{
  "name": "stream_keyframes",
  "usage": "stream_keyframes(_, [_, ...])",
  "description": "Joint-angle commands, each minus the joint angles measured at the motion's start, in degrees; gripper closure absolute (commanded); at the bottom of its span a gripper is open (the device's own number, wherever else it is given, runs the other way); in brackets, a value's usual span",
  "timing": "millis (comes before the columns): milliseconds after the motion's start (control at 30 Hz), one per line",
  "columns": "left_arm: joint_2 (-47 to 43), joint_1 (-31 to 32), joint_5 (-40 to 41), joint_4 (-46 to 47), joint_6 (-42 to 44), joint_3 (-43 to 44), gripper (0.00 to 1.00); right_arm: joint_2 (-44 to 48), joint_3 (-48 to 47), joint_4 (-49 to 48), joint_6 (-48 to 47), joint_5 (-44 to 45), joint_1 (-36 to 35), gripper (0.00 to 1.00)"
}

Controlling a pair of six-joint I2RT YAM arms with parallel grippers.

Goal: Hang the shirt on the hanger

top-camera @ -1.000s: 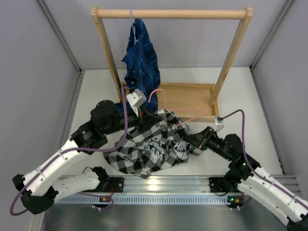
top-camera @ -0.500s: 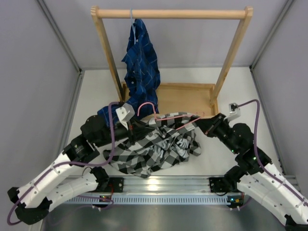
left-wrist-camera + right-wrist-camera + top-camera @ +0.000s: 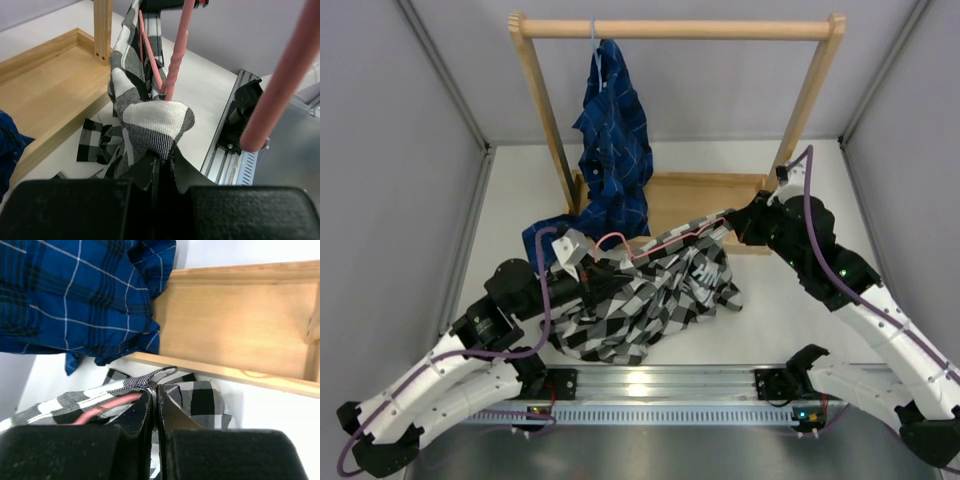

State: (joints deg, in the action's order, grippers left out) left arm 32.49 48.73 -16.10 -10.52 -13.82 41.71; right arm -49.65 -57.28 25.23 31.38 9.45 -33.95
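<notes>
The black-and-white checked shirt hangs stretched between both arms above the table, its lower part drooping. My left gripper is shut on a fold of the shirt, with the pink hanger rising just beyond it. The hanger runs inside the cloth, its hook curving up near the left gripper. My right gripper is shut on the shirt's edge at the upper right, and a pink hanger wire shows beside its fingers.
A wooden rack stands at the back on a wooden base tray. A dark blue shirt hangs from it on a light blue hanger. Grey walls close both sides; a metal rail runs along the near edge.
The right gripper shut on the shirt's edge and lifted it up and back toward the rack's right post. The left arm moved left, down and toward the near edge, stretching the shirt between the arms.
</notes>
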Motion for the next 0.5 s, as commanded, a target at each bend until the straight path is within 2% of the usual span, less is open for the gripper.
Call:
stream_keyframes(0, [2.2,0.0,0.0,-3.6,-1.7,1.3,1.0,-2.7,-7.3,1.9,-9.3,5.5,1.2,1.0])
stream_keyframes(67, [3.7,0.0,1.2,-4.5,-1.6,2.1,1.0,-3.3,-8.5,2.0,-11.5,2.7,1.2,1.0])
stream_keyframes(200, [3.8,0.0,6.1,-4.3,-3.3,4.9,1.0,-1.2,-6.1,0.4,-9.8,-11.4,1.1,1.0])
stream_keyframes(300, [4.0,0.0,8.9,-1.3,-4.0,6.9,1.0,3.5,-1.0,-4.5,-4.2,-20.4,1.0,1.0])
stream_keyframes(467, [6.8,0.0,8.6,8.2,-4.2,10.4,1.0,10.7,5.2,-12.9,6.8,-29.8,0.5,1.0])
